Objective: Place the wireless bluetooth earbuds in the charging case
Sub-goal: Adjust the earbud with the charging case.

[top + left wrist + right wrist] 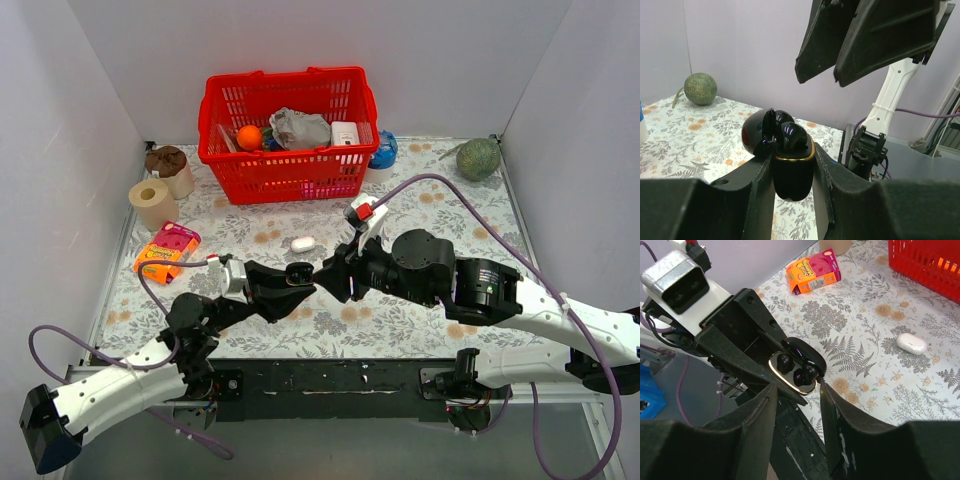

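From above, the left gripper [292, 283] clamps the open charging case [300, 270] over the table's [450, 215] near edge, the right gripper [325, 276] just beside it; the left wrist view shows the right jaws apart and empty above the case; the right wrist view shows both wireless bluetooth earbuds [785, 361] seated inside.

red basket [290, 176] | white case [302, 243] | melon [478, 158] | orange box [167, 249]
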You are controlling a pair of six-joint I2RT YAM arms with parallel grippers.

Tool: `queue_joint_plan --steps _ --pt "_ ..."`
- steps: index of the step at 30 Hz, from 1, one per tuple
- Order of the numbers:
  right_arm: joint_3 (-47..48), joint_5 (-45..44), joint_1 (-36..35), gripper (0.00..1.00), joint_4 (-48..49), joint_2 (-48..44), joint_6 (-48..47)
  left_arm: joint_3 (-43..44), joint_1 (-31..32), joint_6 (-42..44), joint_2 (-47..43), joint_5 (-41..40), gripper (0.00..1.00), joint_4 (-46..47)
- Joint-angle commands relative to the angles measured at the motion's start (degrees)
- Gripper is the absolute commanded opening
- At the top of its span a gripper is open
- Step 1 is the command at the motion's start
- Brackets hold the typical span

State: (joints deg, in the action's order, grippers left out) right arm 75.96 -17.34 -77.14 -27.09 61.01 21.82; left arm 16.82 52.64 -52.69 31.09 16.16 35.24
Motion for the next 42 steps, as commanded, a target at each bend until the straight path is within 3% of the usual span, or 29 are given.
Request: queue_joint_plan --steps 1,12,33,40,42 --pt "-0.12 -0.58 -0.11 0.50 2.13 -0.20 1.73 1.73 0.09 1.27 1.25 0.97 0.00 1.49" --pt "0.50 -3.66 -0.11 0.55 -1.21 1.83 2.43 3.22 0.09 0.04 3.19 2.21 0.00 2.64" --pt "-0.29 -5.33 0.68 0.49 0.02 4.55 1.99 3.84 0.09 -0.22 2.84 3.61 0.00 2.02" --pt "-0.73 -4.98 1.12 0.36 0.99 4.82 2.35 3.75 0.09 -0.22 2.48 3.70 0.00 1.76" --pt "-0.55 -4.98 1.12 0.25 1.16 4.90 2.35 3.83 0.09 -0.49 2.31 3.09 0.00 1.50"
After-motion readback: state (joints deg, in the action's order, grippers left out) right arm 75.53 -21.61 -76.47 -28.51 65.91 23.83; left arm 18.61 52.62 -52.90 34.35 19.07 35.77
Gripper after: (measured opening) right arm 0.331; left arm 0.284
